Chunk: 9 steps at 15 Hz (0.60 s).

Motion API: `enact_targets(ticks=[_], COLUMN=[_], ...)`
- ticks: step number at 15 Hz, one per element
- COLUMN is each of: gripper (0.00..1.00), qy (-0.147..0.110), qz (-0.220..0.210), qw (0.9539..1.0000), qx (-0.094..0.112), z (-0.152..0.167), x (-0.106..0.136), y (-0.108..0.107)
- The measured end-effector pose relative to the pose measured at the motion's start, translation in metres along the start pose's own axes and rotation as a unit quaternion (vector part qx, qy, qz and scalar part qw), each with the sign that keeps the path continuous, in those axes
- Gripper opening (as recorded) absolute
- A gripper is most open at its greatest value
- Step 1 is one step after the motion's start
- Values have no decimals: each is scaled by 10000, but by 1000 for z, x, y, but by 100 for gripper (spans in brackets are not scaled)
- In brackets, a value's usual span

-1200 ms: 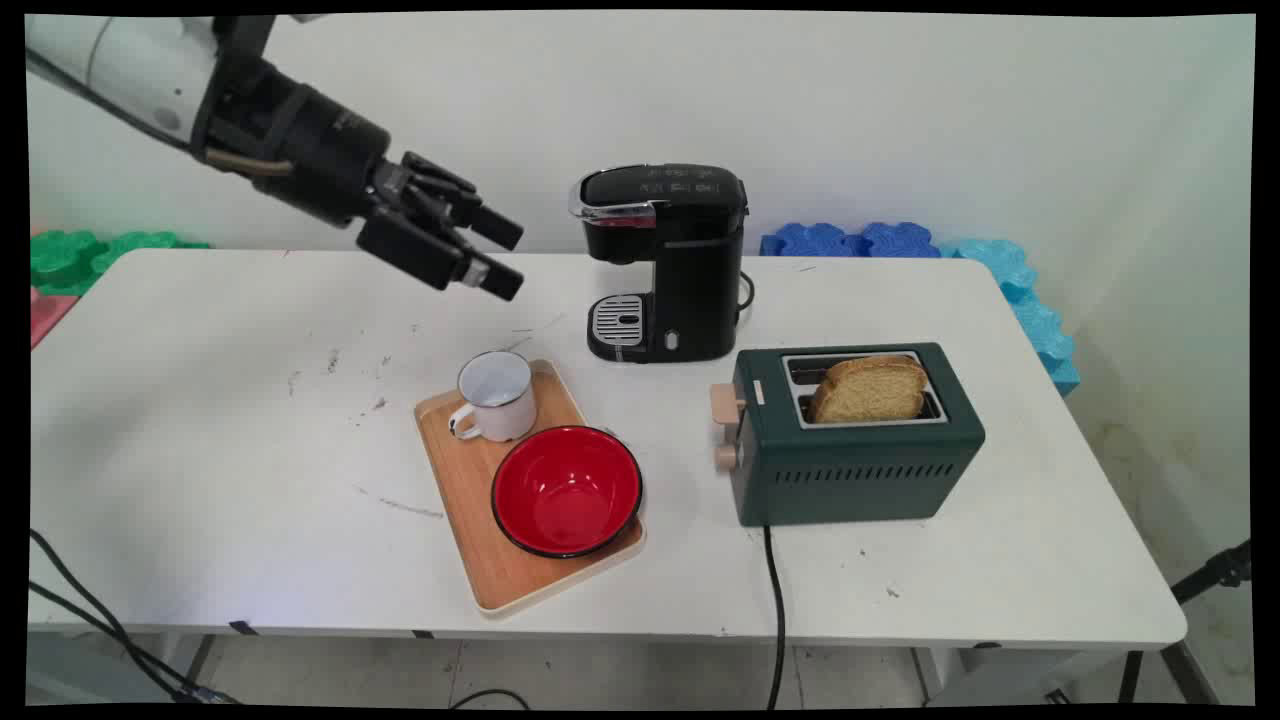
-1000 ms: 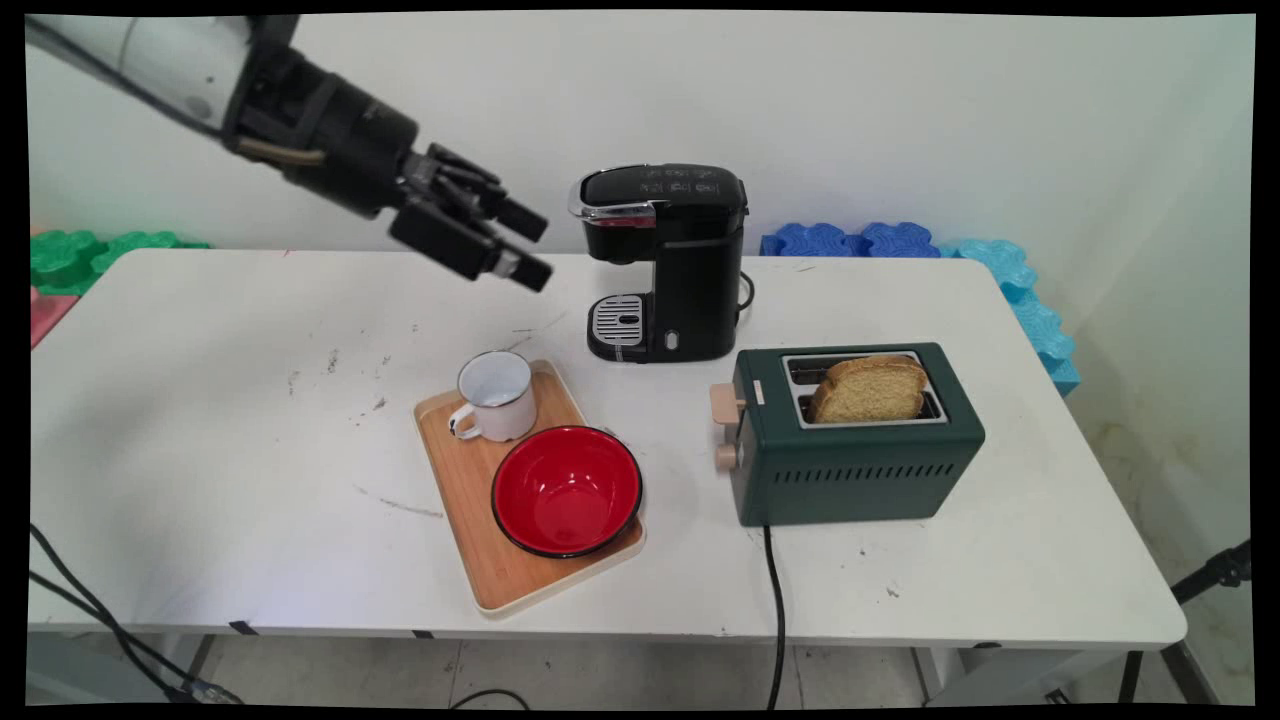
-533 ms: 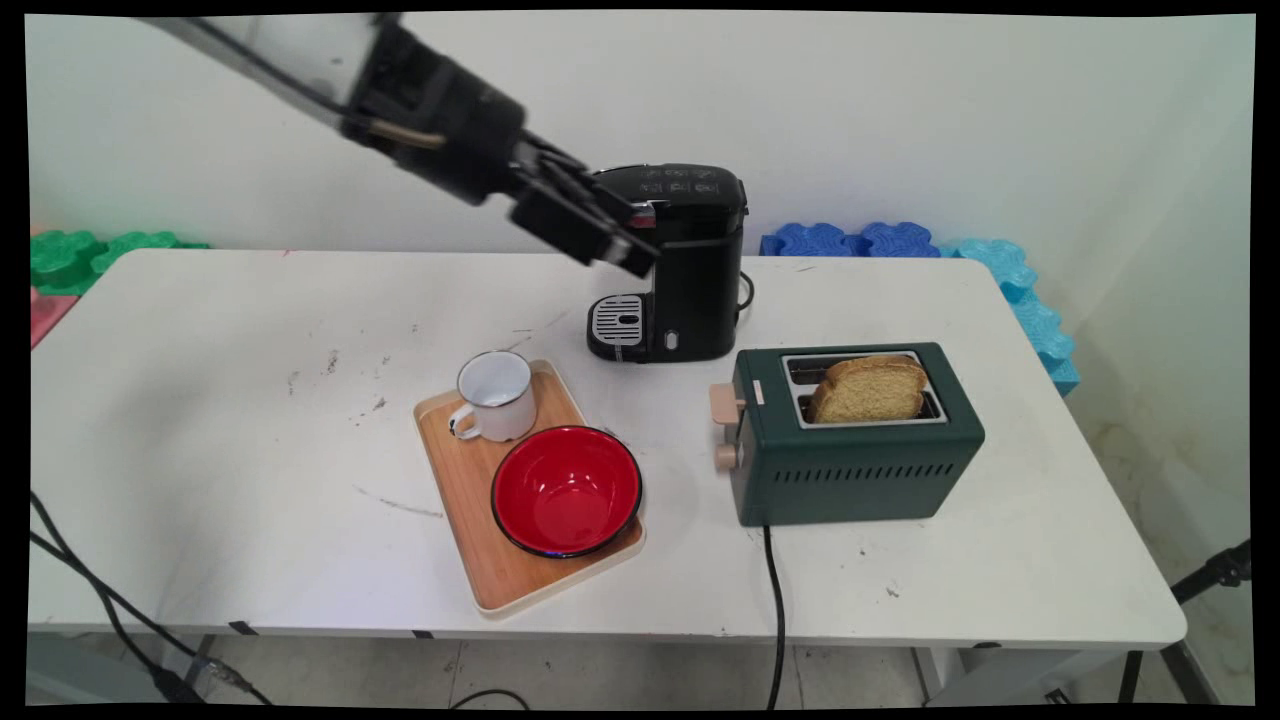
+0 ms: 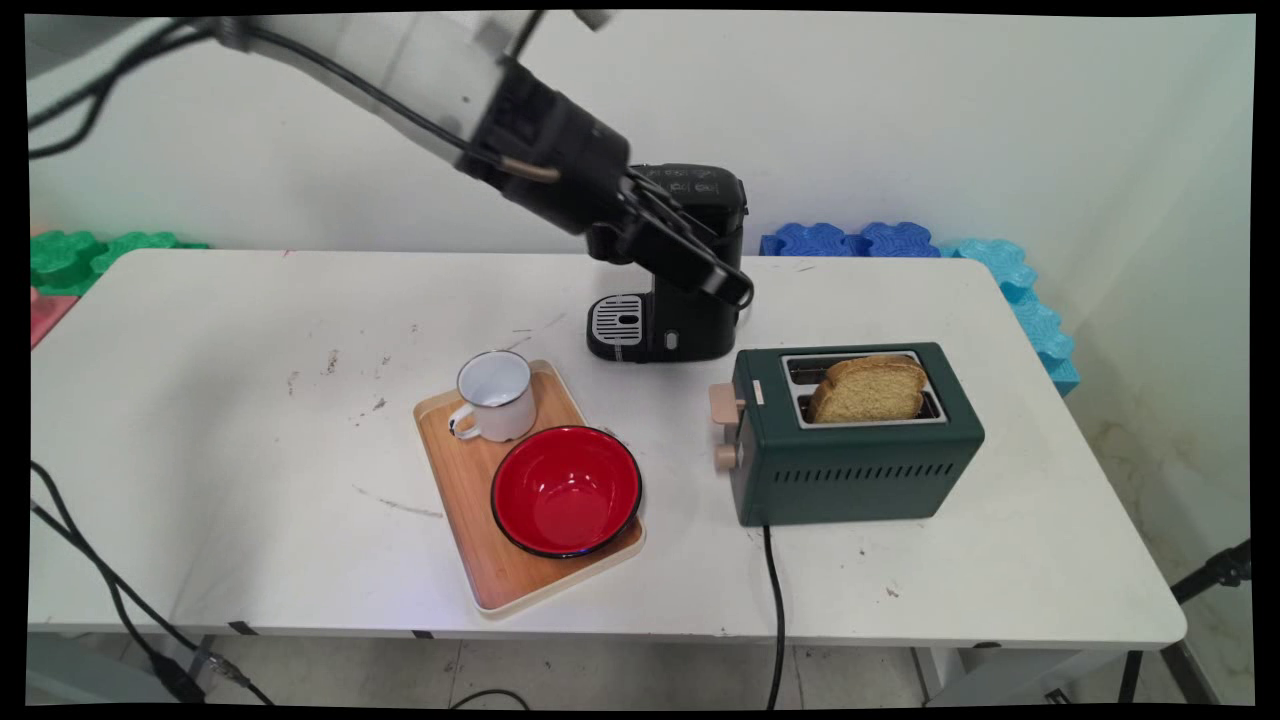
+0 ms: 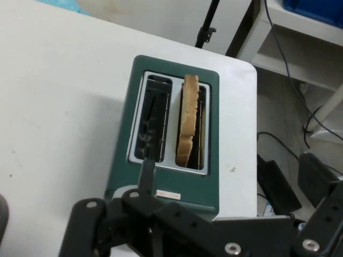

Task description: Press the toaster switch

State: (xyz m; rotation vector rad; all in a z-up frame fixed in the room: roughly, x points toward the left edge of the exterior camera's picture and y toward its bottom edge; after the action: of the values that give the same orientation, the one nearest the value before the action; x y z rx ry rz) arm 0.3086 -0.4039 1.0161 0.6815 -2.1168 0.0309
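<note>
Hovering empty above the table, the gripper [image 4: 735,290] — jaw gap unreadable — is aimed at the green toaster [image 5: 174,144].

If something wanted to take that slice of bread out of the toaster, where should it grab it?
Probably by the slice of bread's top edge, from above. It stands on edge in one slot of the green toaster, only its top sticking out, so fingers would close on its two flat faces.

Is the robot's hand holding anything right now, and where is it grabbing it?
Nothing is held. The tool hangs in the air in front of the coffee maker, above the table, near the toaster.
</note>
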Motion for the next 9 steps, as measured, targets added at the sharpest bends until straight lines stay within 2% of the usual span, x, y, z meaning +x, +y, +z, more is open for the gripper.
enact_targets(ticks=[8, 9], gripper=[100, 0], qy=[-124, -143], qz=[33, 48], qw=[9999, 9999], qx=[-54, -51], z=[46, 50], x=[-17, -19], y=[1, 1])
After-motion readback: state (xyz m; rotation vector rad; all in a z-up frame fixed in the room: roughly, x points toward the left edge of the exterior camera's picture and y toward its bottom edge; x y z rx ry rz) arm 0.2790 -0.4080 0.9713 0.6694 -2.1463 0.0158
